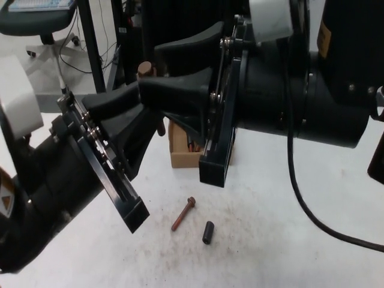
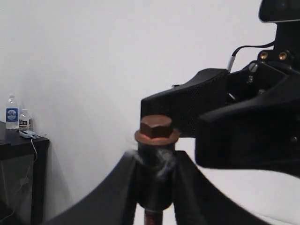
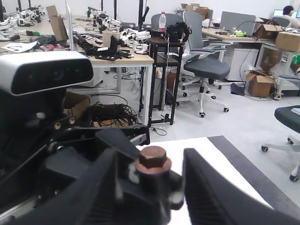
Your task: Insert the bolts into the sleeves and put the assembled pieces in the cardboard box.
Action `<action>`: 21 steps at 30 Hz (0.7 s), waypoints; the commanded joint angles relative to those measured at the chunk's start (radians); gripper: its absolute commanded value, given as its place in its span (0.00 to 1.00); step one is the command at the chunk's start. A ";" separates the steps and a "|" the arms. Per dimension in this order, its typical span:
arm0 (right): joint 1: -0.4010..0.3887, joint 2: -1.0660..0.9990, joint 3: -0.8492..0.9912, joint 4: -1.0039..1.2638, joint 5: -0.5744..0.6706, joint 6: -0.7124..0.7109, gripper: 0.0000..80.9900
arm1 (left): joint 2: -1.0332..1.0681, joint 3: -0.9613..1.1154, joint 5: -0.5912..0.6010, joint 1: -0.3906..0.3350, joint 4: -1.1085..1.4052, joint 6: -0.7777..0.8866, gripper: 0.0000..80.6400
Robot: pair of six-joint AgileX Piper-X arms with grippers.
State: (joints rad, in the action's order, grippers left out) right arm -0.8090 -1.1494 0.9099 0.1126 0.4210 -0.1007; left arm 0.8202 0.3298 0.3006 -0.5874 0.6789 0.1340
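clamping a black cylindrical sleeve (image 2: 154, 187), left jaws sit narrow and tight on it. copper-coloured hex-head bolt (image 2: 156, 129) is seated in the sleeve, its head proud of the sleeve's end. right jaws stand parted, one side on each flank of the bolt head; contact with it, cannot tell. both arms are raised above the white worktop (image 1: 270, 240) and meet tip to tip, left slanting up from near-left, right coming in from the right. below lie a second copper bolt (image 1: 183, 214) and a loose black sleeve (image 1: 208, 232), near each other but apart. brown cardboard box (image 1: 178, 157) sits just beyond, partly behind the right arm.

High rear view, wrists close, sharing bolt (image 2: 156, 130)
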 commanded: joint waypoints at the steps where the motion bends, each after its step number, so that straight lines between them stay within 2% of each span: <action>1: 0.028 0.048 0.001 0.054 -0.004 0.004 0.53 | -0.012 0.010 -0.022 0.014 -0.015 -0.002 0.00; 4: 0.070 0.093 0.001 0.065 -0.055 0.004 0.52 | -0.012 0.010 -0.059 0.048 -0.047 -0.001 0.00; 6: 0.100 0.119 0.001 0.027 -0.130 0.004 0.47 | -0.010 0.018 -0.060 0.069 -0.057 0.017 0.00; 8: 0.141 0.143 0.001 -0.050 -0.179 0.004 0.29 | -0.003 0.056 -0.052 0.086 -0.155 0.043 0.00; 10: 0.183 0.158 0.001 -0.149 -0.208 0.004 0.04 | 0.021 0.120 -0.050 0.093 -0.315 0.055 0.00; 11: 0.198 0.162 0.001 -0.189 -0.216 0.004 0.01 | 0.047 0.165 -0.032 0.096 -0.392 0.052 0.00; 14: 0.246 0.165 0.001 -0.318 -0.235 0.004 0.01 | 0.162 0.300 0.031 0.096 -0.614 0.034 0.00; 17: 0.279 0.165 0.001 -0.438 -0.248 0.007 0.01 | 0.324 0.451 0.100 0.096 -0.729 0.025 0.00; 21: 0.323 0.167 0.001 -0.559 -0.276 0.101 0.01 | 0.549 0.662 0.151 0.101 -0.881 0.032 0.00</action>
State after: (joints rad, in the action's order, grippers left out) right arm -0.5295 -0.9915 0.9056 -0.3232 0.1722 -0.0789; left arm 1.2219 0.7842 0.3860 -0.4921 -0.0410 0.1692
